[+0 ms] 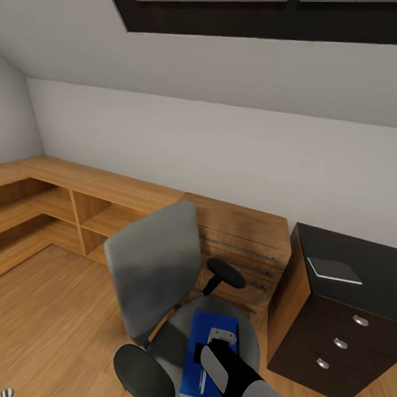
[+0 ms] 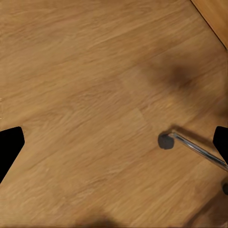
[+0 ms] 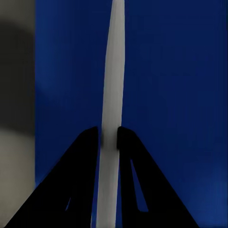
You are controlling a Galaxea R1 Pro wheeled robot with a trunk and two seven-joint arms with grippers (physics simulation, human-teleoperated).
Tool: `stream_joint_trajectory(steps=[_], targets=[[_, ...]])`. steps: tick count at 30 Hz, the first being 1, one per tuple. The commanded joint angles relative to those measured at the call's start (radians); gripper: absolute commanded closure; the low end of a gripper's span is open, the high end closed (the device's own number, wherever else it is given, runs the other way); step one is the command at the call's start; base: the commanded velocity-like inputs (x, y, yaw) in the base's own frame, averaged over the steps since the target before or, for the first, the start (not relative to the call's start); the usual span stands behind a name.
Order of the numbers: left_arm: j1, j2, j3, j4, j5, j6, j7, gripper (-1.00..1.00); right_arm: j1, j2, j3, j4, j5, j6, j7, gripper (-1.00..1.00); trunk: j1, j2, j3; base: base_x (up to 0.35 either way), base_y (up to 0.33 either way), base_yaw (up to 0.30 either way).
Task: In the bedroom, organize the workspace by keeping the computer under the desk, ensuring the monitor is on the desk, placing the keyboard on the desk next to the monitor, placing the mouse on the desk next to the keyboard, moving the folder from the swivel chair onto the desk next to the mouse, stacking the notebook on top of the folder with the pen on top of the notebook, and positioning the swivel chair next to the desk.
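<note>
Item: pen [image 3: 110,95], thin and white, lying on the blue folder [image 1: 195,373] upon the swivel chair [image 1: 151,274] seat. Our right gripper [image 3: 109,135] stood over it, fingers narrowed against both sides of the shaft. Our left gripper's fingers [image 2: 9,147] were spread wide above bare floor, by a chair castor [image 2: 165,140]. Notebook [image 1: 334,270] lay on the desk [image 1: 389,274] top. Step judged: pen pickup. Next move calls for lifting straight up, leaving the folder undisturbed.
</note>
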Motion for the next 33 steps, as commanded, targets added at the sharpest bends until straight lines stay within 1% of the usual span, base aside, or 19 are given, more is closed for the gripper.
stream_joint_trajectory(steps=[1,9,10,11,13,14,18,33], targets=[[0.000,0.000,-0.003,0.002,0.010,-0.003,0.000,-1.00,-0.001,-0.001,0.007,-0.002,-0.008,0.003,-0.004,1.00,-0.004,0.007,0.002,0.000,0.000,0.000],[0.000,0.000,-0.005,0.012,0.007,-0.002,0.000,-1.00,-0.001,-0.001,0.007,-0.002,-0.008,0.003,0.021,1.00,-0.035,0.063,0.027,0.000,0.000,0.000],[0.000,0.000,-0.005,0.012,0.007,-0.002,-0.001,-1.00,-0.001,-0.002,0.006,-0.002,-0.008,0.004,0.028,1.00,-0.035,0.063,0.027,0.000,0.000,0.000],[0.000,-0.002,-0.011,0.033,0.009,-0.001,-0.002,-1.00,-0.001,-0.010,0.007,-0.002,-0.008,0.004,0.043,1.00,-0.035,0.063,0.027,0.000,0.000,0.000],[0.000,-0.008,-0.015,0.057,0.009,-0.002,-0.002,-1.00,-0.001,-0.010,0.007,-0.002,-0.008,0.003,0.044,1.00,-0.035,0.063,0.027,0.000,0.000,0.000],[0.000,-0.017,-0.021,0.086,0.007,-0.003,-0.002,-1.00,-0.001,-0.011,0.007,-0.003,-0.007,0.003,0.045,1.00,-0.038,0.070,0.030,0.000,0.000,0.000],[0.000,-0.024,-0.025,0.108,0.007,-0.004,-0.002,-1.00,-0.001,-0.011,0.007,-0.003,-0.007,0.003,0.046,1.00,-0.054,0.098,0.043,0.000,0.000,0.000],[0.000,-0.028,-0.032,0.124,0.007,-0.006,-0.002,-1.00,-0.001,-0.011,0.007,-0.002,-0.006,-0.003,0.047,1.00,-0.111,0.203,0.090,0.000,0.000,0.000]])
